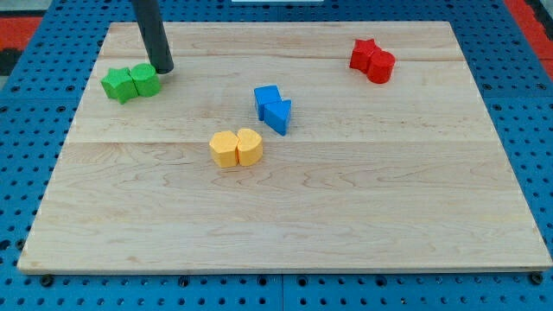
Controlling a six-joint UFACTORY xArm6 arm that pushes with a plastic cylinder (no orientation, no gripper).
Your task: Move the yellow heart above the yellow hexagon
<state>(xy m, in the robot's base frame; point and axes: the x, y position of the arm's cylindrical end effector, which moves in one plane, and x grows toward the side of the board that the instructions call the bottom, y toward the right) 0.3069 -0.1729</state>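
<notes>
The yellow heart sits near the board's middle, touching the right side of the yellow hexagon. My tip is far to their upper left, at the upper right edge of the green blocks. The dark rod rises from it out of the view's top.
A green star and a green rounded block sit together at the upper left. Two blue blocks lie just up and right of the yellow pair. A red star and a red round block sit at the upper right. The wooden board lies on a blue pegboard.
</notes>
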